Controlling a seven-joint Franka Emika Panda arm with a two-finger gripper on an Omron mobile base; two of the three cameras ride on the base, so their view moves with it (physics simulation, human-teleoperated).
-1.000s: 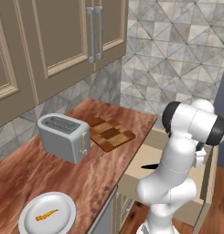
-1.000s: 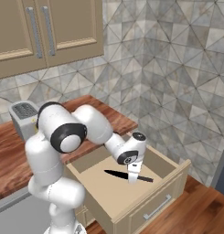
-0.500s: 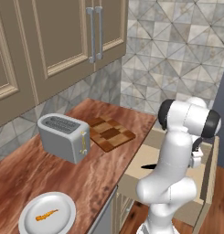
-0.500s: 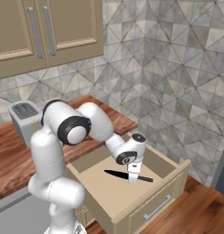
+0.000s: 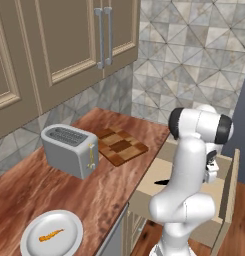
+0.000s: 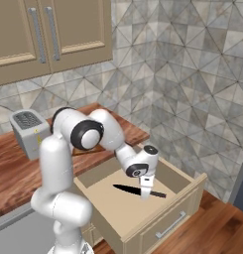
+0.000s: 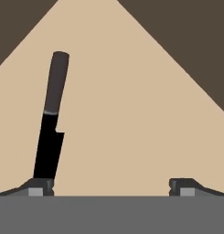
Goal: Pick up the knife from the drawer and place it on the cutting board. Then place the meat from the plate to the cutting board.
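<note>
Left end of the reddish wood counter [image 5: 49,200]: round white plate [image 5: 31,246] with the small orange strip of meat [image 5: 50,235] lying on it, untouched; that's the second half of the job.

Next right, a silver two-slot toaster [image 5: 70,150], then the checkered light-and-dark wooden cutting board [image 5: 120,146] just beside it, bare, nothing on it yet. Board sits near the drawer side, so I'd judge the carry from drawer to board is short.

Right of the counter, the tan wooden drawer [image 6: 165,225] is pulled fully out, pale floor exposed. The long black knife [image 6: 138,189] lies flat on that floor, diagonal to the drawer's sides.

White arm folds over from the base and reaches down into the drawer; the two-finger gripper [image 6: 146,192] points straight down over the knife, tips at or just above it. Contact with the floor can't be told.

Hand view: fingers spread wide, holding nothing. Knife [image 7: 50,125] runs off-centre, its blade end passing by one fingertip [image 7: 39,186] rather than between the pair. So not lined up for a clean pinch, in my read. Needs a sideways shift to centre it before closing, or the tip lands on the blade.
</note>
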